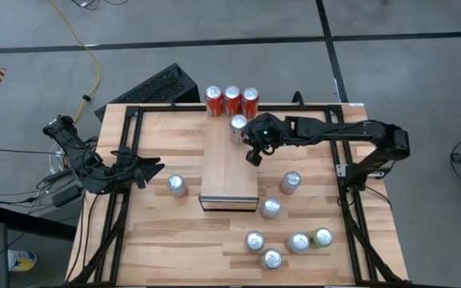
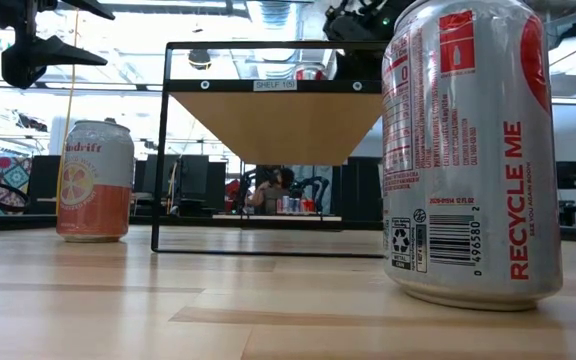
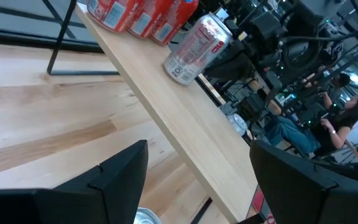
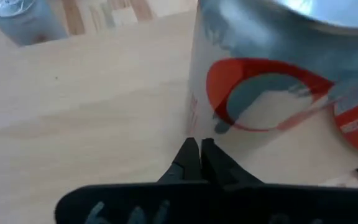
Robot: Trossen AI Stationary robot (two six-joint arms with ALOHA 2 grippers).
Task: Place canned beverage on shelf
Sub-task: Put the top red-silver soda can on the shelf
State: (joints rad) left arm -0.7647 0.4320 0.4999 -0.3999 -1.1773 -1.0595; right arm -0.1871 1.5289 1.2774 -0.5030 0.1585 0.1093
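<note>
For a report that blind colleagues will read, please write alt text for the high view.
Seen from above, the right gripper is shut and empty over the far end of the shelf, beside a silver can standing there. Three red cans line the shelf's far edge, seven more cans are scattered around the shelf, and the left gripper waits open at the left.

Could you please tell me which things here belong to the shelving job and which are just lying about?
Job:
- shelf
- silver can on it
- three red cans at its far end
- loose cans on the table
- right gripper, fingers shut, empty

Lying about:
- black box
- yellow cable
</note>
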